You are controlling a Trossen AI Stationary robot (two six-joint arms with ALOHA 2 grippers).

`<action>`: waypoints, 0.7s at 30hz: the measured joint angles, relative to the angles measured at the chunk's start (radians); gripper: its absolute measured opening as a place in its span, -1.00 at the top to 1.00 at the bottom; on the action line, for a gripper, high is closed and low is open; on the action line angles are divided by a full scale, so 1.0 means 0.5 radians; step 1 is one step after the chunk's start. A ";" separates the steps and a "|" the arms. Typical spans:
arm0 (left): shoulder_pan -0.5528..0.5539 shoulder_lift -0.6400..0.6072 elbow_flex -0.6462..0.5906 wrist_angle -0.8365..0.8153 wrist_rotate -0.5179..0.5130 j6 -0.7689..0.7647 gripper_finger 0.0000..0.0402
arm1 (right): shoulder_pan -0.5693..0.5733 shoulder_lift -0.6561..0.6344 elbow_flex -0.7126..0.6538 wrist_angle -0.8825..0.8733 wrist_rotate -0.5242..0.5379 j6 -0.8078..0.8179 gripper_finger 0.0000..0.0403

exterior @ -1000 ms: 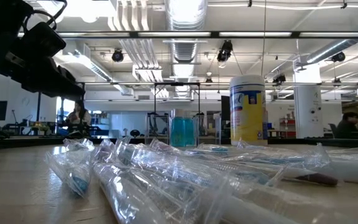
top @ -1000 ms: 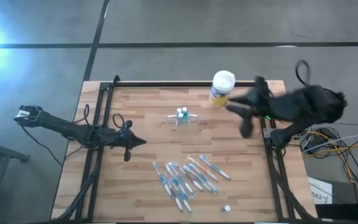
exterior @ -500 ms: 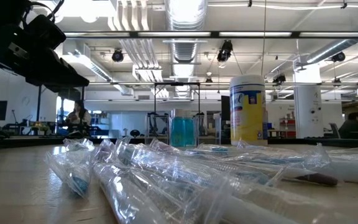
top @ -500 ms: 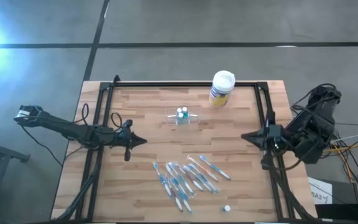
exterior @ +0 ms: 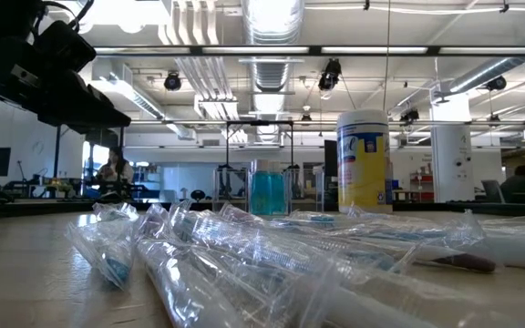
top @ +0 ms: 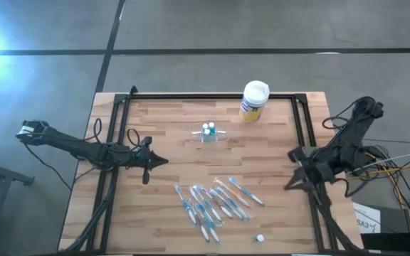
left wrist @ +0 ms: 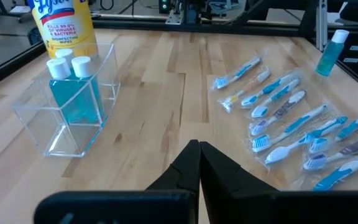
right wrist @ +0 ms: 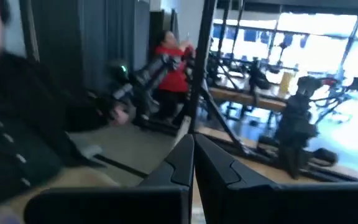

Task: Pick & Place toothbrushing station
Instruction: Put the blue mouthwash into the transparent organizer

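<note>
Wooden surface (top: 155,213) with a black frame around it. The toothbrushing station (top: 210,134), a small see-through container, stands upright at the middle of the surface toward the far edge, holding three white-capped tubes (left wrist: 71,65) of blue liquid. In the left wrist view it sits just in front of the yellow canister (top: 254,101), which has a white lid and stands at the far edge.

A loose spread of wrapped toothbrushes (top: 212,201) (blue-white, with at least one pink-orange) lies on the near half of the surface, well apart from the station. One small white-capped bottle (top: 260,239) rests near the front right corner.

Left gripper (top: 159,161): over the left part of the surface, pointing toward the centre, clear of all items. Its fingers (left wrist: 185,171) are clenched together, tips meeting, grasping nothing.

Right gripper (top: 294,171): at the right edge of the surface over the frame rail, away from the station and the toothbrushes. Its fingers (right wrist: 182,163) are pressed together and empty. The right wrist view looks out into the room, where a person (right wrist: 169,59) in red shows.
</note>
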 joint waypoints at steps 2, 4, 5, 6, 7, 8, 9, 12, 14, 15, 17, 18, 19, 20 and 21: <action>0.001 0.000 0.000 0.001 -0.001 0.000 0.95 | -0.046 -0.031 -0.080 0.009 0.110 -0.039 0.96; 0.001 0.000 0.000 0.001 -0.001 0.000 0.95 | -0.131 -0.075 -0.155 0.067 0.303 -0.025 0.96; 0.001 0.000 0.000 0.003 -0.001 0.000 0.95 | -0.195 -0.108 -0.181 0.082 0.350 -0.016 0.96; 0.001 0.000 0.000 0.010 0.000 0.001 0.95 | -0.265 -0.144 -0.202 0.077 0.353 0.016 0.96; 0.001 0.000 0.000 0.019 0.000 0.001 0.95 | -0.330 -0.187 -0.220 0.063 0.317 0.057 0.96; 0.000 0.000 0.000 0.024 0.000 0.001 0.95 | -0.394 -0.240 -0.245 0.059 0.243 0.101 0.96; 0.000 0.000 0.000 0.029 0.000 0.001 0.95 | -0.451 -0.292 -0.276 0.057 0.142 0.138 0.96; 0.001 0.000 0.000 0.033 0.000 0.004 0.95 | -0.557 -0.400 -0.364 0.101 -0.150 0.247 0.96; 0.000 0.000 0.000 0.031 0.000 0.015 0.95 | -0.566 -0.416 -0.418 0.112 -0.186 0.324 0.96; 0.000 0.000 0.000 0.031 -0.001 0.025 0.95 | -0.563 -0.414 -0.442 0.108 -0.181 0.365 0.96; 0.000 0.000 0.000 0.032 0.000 0.037 0.95 | -0.563 -0.406 -0.488 0.105 -0.168 0.436 0.96; 0.000 0.000 0.000 0.031 0.000 0.037 0.95 | -0.564 -0.402 -0.508 0.108 -0.162 0.457 0.96; 0.001 0.000 0.000 0.032 -0.001 0.037 0.95 | -0.564 -0.394 -0.526 0.124 -0.163 0.474 0.96; 0.001 0.000 0.000 0.031 -0.001 0.037 0.95 | -0.564 -0.388 -0.548 0.141 -0.162 0.488 0.96; 0.000 0.000 0.000 0.031 0.000 0.038 0.95 | -0.564 -0.386 -0.572 0.155 -0.163 0.494 0.96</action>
